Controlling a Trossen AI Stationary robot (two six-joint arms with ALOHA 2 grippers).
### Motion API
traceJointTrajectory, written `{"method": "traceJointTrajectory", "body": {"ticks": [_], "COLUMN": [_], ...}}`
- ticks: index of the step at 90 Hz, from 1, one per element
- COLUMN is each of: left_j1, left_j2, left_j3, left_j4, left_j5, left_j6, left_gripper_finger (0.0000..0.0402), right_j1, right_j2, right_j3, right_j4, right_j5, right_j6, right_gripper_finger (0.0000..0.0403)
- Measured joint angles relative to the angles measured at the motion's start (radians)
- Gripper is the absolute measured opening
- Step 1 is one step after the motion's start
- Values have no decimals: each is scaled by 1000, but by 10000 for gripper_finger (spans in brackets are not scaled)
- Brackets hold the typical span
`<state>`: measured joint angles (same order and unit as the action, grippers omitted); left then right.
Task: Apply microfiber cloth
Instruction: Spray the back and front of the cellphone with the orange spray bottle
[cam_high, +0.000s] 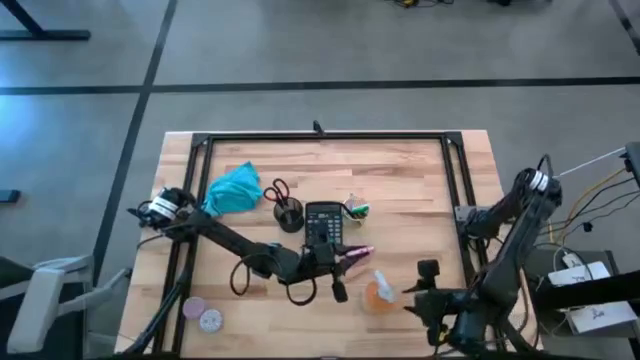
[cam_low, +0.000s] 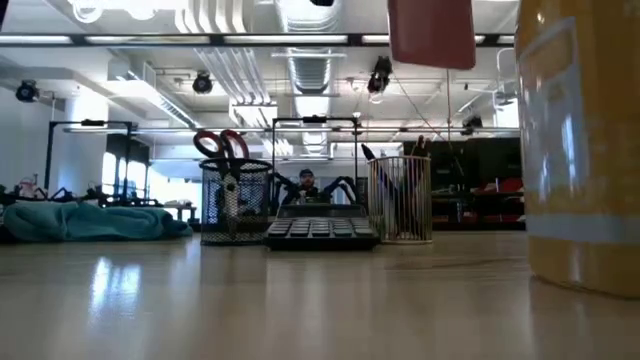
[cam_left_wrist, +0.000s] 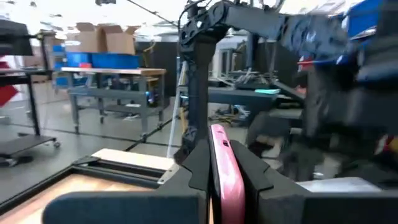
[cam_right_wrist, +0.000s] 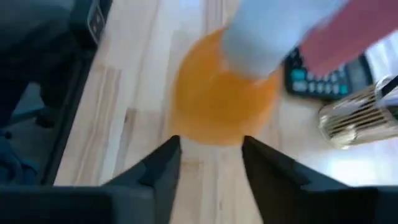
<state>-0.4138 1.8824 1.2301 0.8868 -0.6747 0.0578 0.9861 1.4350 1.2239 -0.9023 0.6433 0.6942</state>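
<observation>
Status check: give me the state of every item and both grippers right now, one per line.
microfiber cloth: bunched, lying untouched on the table.
pink object: clamped in the left gripper.
orange spray bottle: upright, ungripped.
right gripper: open, facing the bottle.
calculator: flat on the table.
scissors: standing in the mesh cup.

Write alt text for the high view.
Seen from above, the left gripper holds a pink object beside the black calculator, far from the microfiber cloth bunched near the wooden table's back left. The right gripper is open beside the orange spray bottle.
</observation>
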Motion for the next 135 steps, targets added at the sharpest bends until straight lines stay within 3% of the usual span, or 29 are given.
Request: {"method": "traceJointTrajectory", "body": {"ticks": [15,30,58,81,103,135], "left_j1": [-4,-2,0,2,2,2], "left_j2": [0,0,0,0,0,0], "left_j3": [0,0,0,28,78,79], "left_j4": [10,11,11,34,-2,-20], "left_j5": [-61,-80,-97,-113,-113,-113], "left_j6": [13,12,-37,-44,-20,-22], "left_gripper_finger": [12,12,12,12,12,12], "right_j1": [-26,-66,-101,-216,-323,-390], "right_j2": [-93,-172,-355,-471,-464,-380], "right_j3": [-47,-164,-325,-526,-595,-595], "right_j4": [-3,108,377,782,970,1060], "right_j5": [53,56,-90,-280,-496,-559], "right_j6": [-88,-172,-455,-708,-706,-716], "right_gripper_finger": [271,309,308,307,326,361]}}
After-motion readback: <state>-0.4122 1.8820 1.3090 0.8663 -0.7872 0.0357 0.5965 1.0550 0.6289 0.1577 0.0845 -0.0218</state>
